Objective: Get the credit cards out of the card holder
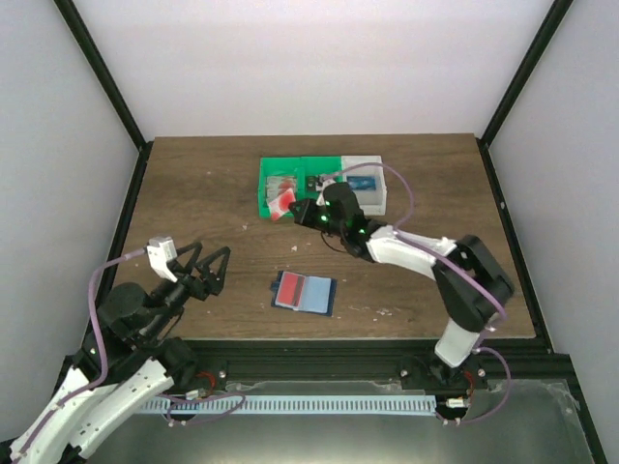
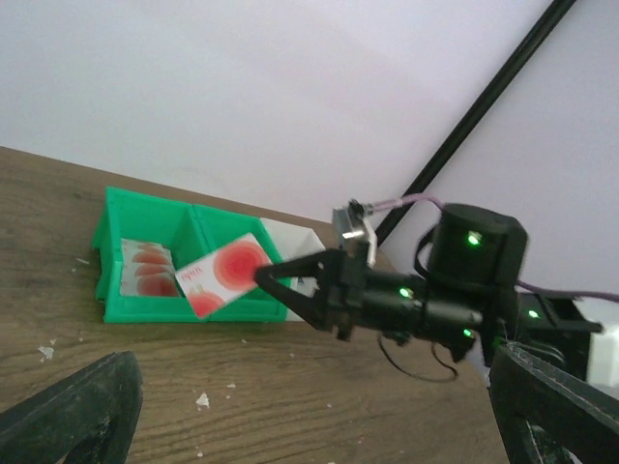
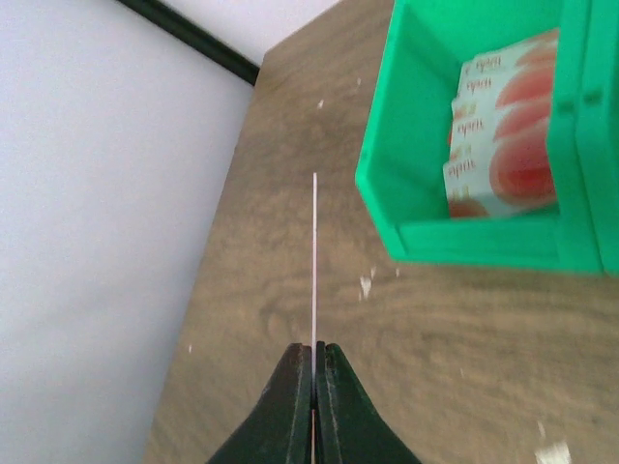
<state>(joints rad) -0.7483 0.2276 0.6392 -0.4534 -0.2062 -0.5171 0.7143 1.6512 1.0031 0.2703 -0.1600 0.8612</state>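
You had a brown wooden tabletop [image 1: 193,193] in front of you. The card holder [image 1: 305,293] lay open and flat on it, close to the middle of the near edge. Towards the middle of the far edge sat a green bin [image 1: 300,160] with a white bin [image 1: 366,161] touching its right side. A few small white flecks [image 1: 382,311] were scattered near the near edge.

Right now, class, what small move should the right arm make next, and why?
Probably shift the right gripper sideways until its card hangs over the green bin. The gripper is shut on the card, which sits just outside the bin's wall, and similar cards already lie stacked inside.
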